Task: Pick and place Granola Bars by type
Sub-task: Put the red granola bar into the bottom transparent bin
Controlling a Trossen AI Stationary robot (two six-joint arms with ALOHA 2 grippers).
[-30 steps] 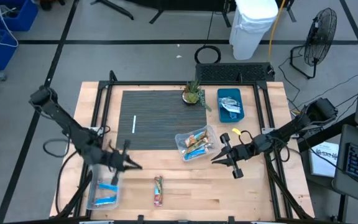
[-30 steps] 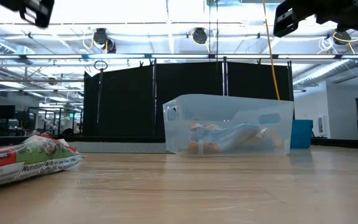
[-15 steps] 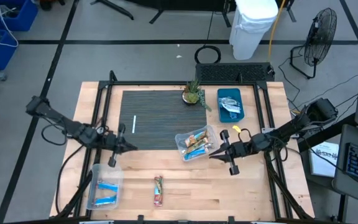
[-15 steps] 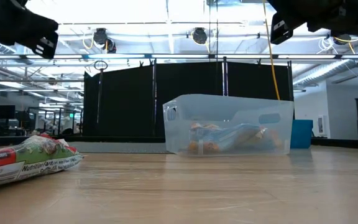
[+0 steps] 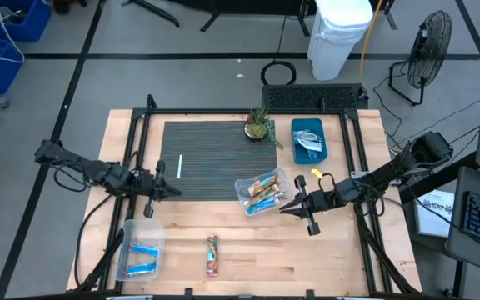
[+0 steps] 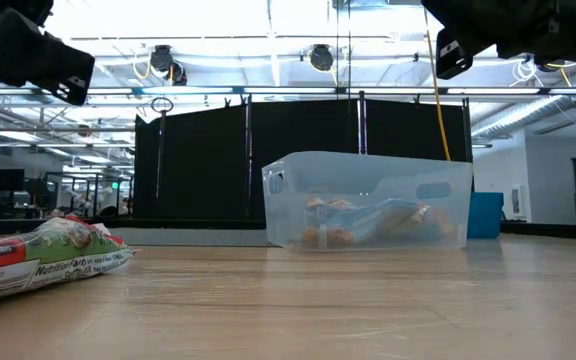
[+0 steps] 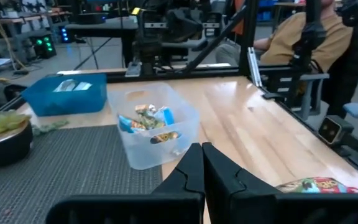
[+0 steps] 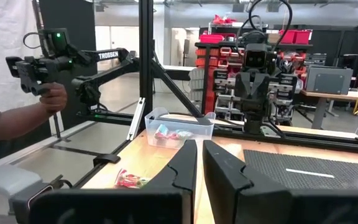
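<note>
One orange-red-green granola bar (image 5: 212, 255) lies flat and loose on the wood near the table's near edge; it also shows in the low view (image 6: 43, 260). More bars fill a clear middle bin (image 5: 261, 193). Blue bars lie in a clear near-left bin (image 5: 140, 260), and silvery ones in a blue far-right bin (image 5: 309, 139). My left gripper (image 5: 162, 188) hangs shut above the dark mat's near-left corner. My right gripper (image 5: 293, 203) is shut too, in the air just right of the middle bin. Neither holds anything.
A small potted plant (image 5: 259, 125) stands at the mat's far edge. A white strip (image 5: 180, 166) lies on the striped mat (image 5: 215, 150). A person's hand holding a device (image 8: 55, 96) shows beyond the table's near side. Bare wood stretches along the near right.
My left gripper has pulled back from above the near-left bin toward the far edge and a little to the left, ending over the mat's near-left corner. My right gripper has edged left toward the middle bin. The bars and bins have stayed put.
</note>
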